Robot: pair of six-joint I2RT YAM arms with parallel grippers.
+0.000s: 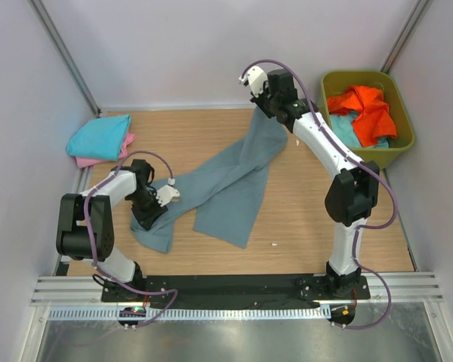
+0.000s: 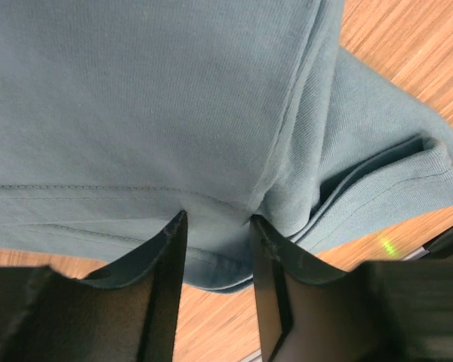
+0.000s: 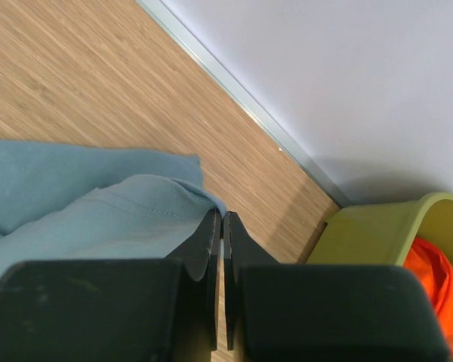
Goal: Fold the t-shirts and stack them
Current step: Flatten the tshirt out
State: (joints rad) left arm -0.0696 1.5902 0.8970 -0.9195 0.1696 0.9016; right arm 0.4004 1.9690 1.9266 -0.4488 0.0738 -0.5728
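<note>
The large grey-blue t-shirt (image 1: 226, 185) lies stretched in a diagonal band across the wooden table. My right gripper (image 1: 258, 105) is shut on its far corner near the back wall; the right wrist view shows the jaws (image 3: 221, 215) pinching the hem of the cloth (image 3: 83, 219). My left gripper (image 1: 148, 219) is at the shirt's near-left end. In the left wrist view it (image 2: 217, 222) is open, fingertips resting on the hem of the cloth (image 2: 151, 98). A folded turquoise t-shirt (image 1: 98, 138) lies on a pink one (image 1: 89, 161) at the back left.
The olive-green tub (image 1: 405, 142) stands at the back right and holds an orange t-shirt (image 1: 366, 109) and a light blue one (image 1: 346, 130). Tub (image 3: 377, 234) and orange cloth (image 3: 438, 279) show in the right wrist view. Walls close in the table on three sides.
</note>
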